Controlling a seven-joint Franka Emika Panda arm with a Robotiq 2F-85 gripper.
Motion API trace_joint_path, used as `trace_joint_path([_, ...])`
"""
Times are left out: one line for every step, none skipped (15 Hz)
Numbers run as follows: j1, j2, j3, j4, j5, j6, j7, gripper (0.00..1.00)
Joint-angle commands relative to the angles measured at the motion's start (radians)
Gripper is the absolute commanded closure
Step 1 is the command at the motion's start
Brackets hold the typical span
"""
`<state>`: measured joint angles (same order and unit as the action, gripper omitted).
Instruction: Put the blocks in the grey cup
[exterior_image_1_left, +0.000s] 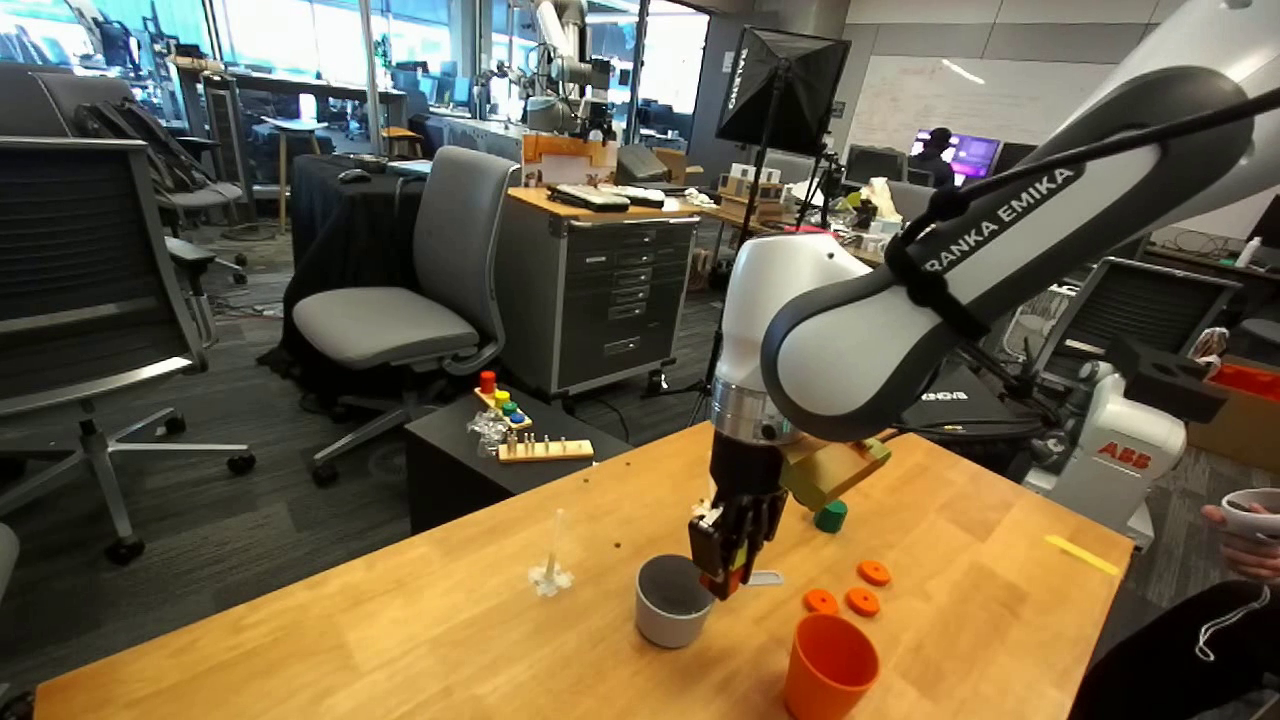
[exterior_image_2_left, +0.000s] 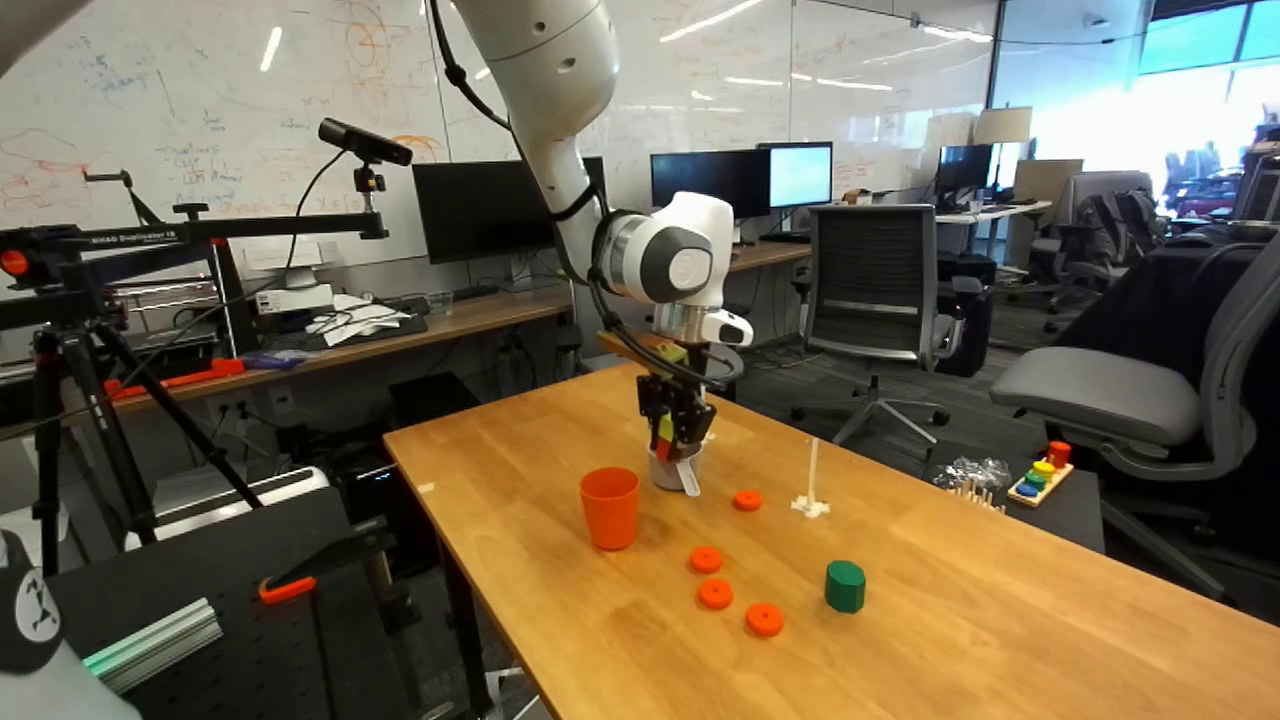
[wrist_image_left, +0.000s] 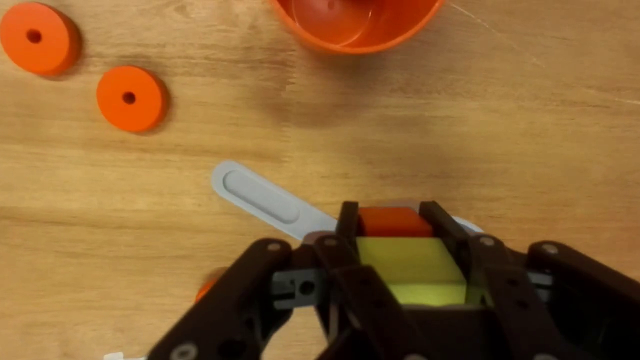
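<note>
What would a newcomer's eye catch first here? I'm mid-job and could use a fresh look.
Probably the gripper, close by the grey cup and holding a yellow block and a red block. Next, the bright orange cup, upright on the table near the grey one. After that, the orange discs and the green block, scattered on that table in both exterior views.

A light wooden counter (exterior_image_2_left: 1000, 605) runs from the centre to the lower right of the frame in an exterior view. Near the centre stands a grey cup (exterior_image_2_left: 664, 478) with a side handle; to its lower left, a taller orange cup (exterior_image_2_left: 610, 515). Three round orange blocks (exterior_image_2_left: 715, 594) lie at lower centre, a green block (exterior_image_2_left: 845, 587) to their right. A fourth orange block (exterior_image_2_left: 747, 500) lies between the grey cup and an upright pale stick (exterior_image_2_left: 813, 468) with white bits (exterior_image_2_left: 811, 507) at its foot.
</note>
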<state>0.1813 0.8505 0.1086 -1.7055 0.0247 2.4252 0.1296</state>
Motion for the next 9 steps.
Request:
trace_joint_path([0.015, 0.052, -0.014, 0.085, -0.013, -0.041, -0.013, 0.87])
trace_joint_path([0.019, 0.062, -0.017, 0.1, -0.017, -0.047, -0.009, 0.87])
trace_joint_path([0.024, 0.07, -0.018, 0.116, -0.019, -0.056, -0.005, 0.88])
trace_joint_path([0.023, 0.075, -0.013, 0.13, -0.016, -0.066, -0.006, 0.88])
trace_joint_path([0.03, 0.079, -0.015, 0.144, -0.018, -0.076, 0.001, 0.88])
trace_joint_path([0.032, 0.083, -0.015, 0.157, -0.018, -0.086, 0.001, 0.88])
trace_joint_path([0.037, 0.084, -0.015, 0.167, -0.019, -0.092, 0.004, 0.88])
trace_joint_path([0.042, 0.087, -0.016, 0.178, -0.02, -0.102, 0.005, 0.88])
trace_joint_path([0.051, 0.087, -0.019, 0.187, -0.026, -0.107, 0.009, 0.88])
